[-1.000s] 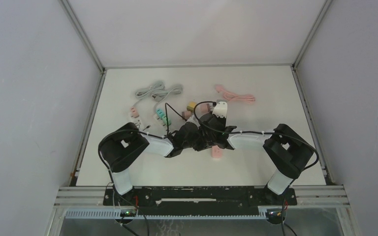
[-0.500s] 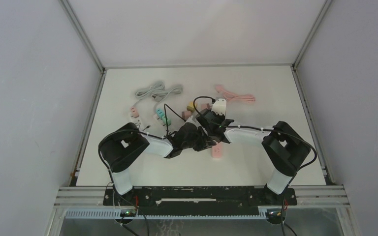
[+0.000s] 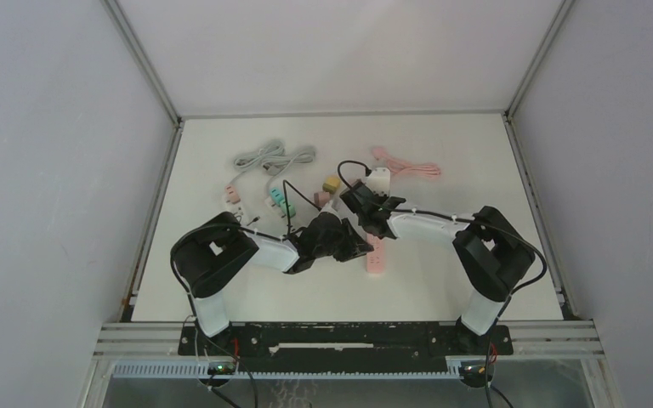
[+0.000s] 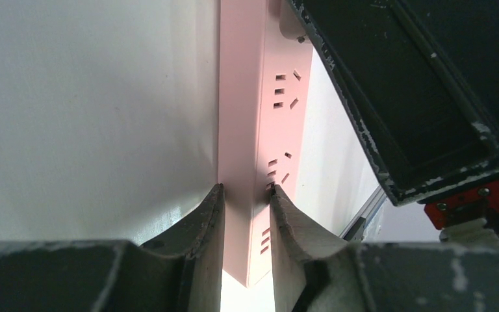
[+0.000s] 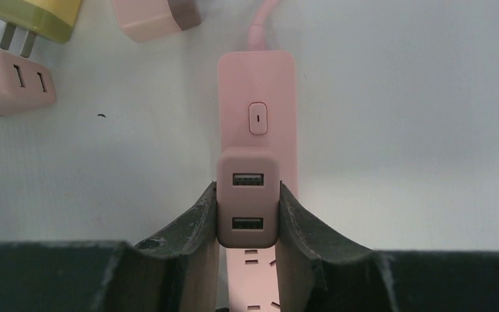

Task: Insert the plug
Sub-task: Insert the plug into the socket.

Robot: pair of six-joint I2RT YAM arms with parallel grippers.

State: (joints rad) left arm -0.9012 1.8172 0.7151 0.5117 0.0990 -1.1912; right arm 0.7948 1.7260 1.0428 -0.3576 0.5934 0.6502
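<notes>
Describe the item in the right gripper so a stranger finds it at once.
On the white table, find the long pink plastic power strip. Over it, beside its switch, the right gripper clamps a dusty-pink rectangular charger block. Unlike the pink two-slot adapter nearby, its face shows two USB ports.

White table (image 3: 442,280): pink power strip (image 5: 257,104) passing under my right fingers (image 5: 188,237); yellow adapter (image 5: 39,14) and pink adapter (image 5: 10,81) ahead-left.
</notes>
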